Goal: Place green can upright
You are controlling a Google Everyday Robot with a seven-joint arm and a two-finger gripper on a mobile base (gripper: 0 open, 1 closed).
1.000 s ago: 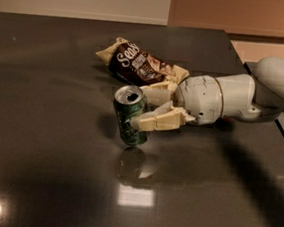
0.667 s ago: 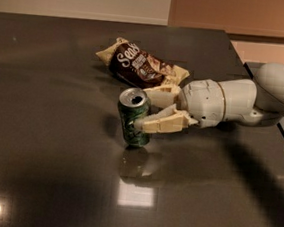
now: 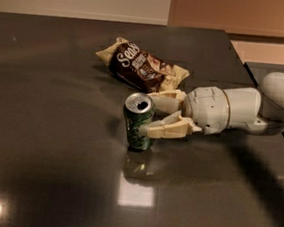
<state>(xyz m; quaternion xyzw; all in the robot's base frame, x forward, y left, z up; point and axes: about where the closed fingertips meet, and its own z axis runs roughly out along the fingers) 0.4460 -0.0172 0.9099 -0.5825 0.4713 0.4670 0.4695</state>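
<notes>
- Fingers (image 3: 170,130) of the white arm (image 3: 222,110) reach in from the right and straddle the green can (image 3: 139,123), one pale finger across its near side, the other behind its upper rim; we judge that they are letting go of it, spread a little wider than the can itself
- Against a second ago, we see the can and the fingers shifted together a little to the right and toward the camera across the desk (image 3: 45,126), with the grip now starting to open
- Below the can its base meets its own reflection on the glossy desk, so we judge that it now rests on the surface, or very nearly so
- For the task, we take this to mean that the placing is almost done: the can is top up and what is left is to finish the release, which must not drag or tip it
- We find the can near the middle of the desk, just in front of the brown snack bag (image 3: 141,68) and apart from it
- It stands close to upright with perhaps a slight lean; we cannot tell whether that is a real tilt or only the viewing angle
- Its body is dark green with pale markings, its top a silver rim around a dark opening, and it looks small and light beside the fingers, easy to knock over
</notes>
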